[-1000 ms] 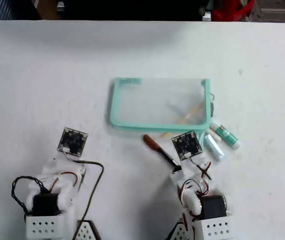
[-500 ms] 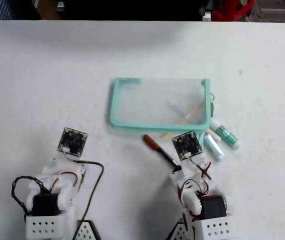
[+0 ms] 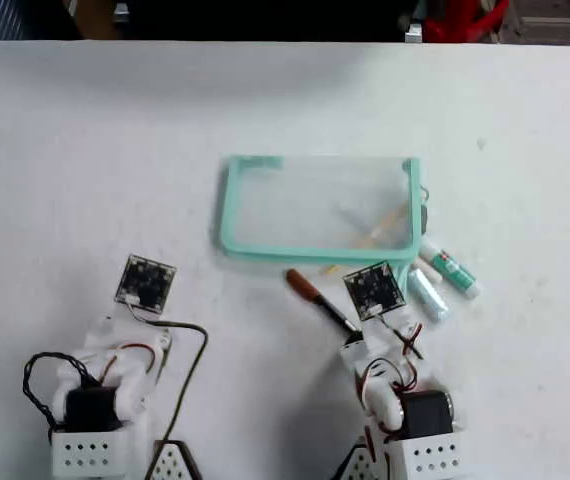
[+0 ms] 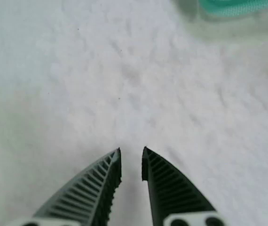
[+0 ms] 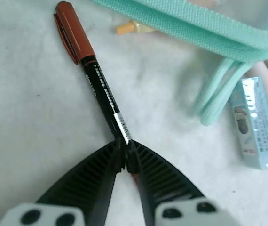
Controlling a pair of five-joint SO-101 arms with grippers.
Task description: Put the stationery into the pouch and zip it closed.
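Although a full second has passed, nothing on the table (image 3: 115, 130) has shifted in the high view: both arms sit where they were toward the near edge, so the task has not advanced. The right gripper (image 5: 124, 157) is pinched onto the back end of the brown-capped pen (image 5: 96, 80), which lies flat on the table just on the near side of the pouch (image 3: 227, 215), cap pointing toward it. I judge the lift has yet to begin. The left gripper (image 4: 131, 162) hovers over bare table toward the near left corner, its jaws drawn almost together on nothing. The mint-edged pouch lies mid-table with a pale stick (image 3: 380, 228) seen through its clear face. Toward its right end, a glue stick (image 3: 452, 270) and a light blue box (image 5: 255, 123) wait outside. The pouch's near rim and its strap loop (image 5: 218, 89) lie close to the pen's path and could snag it.
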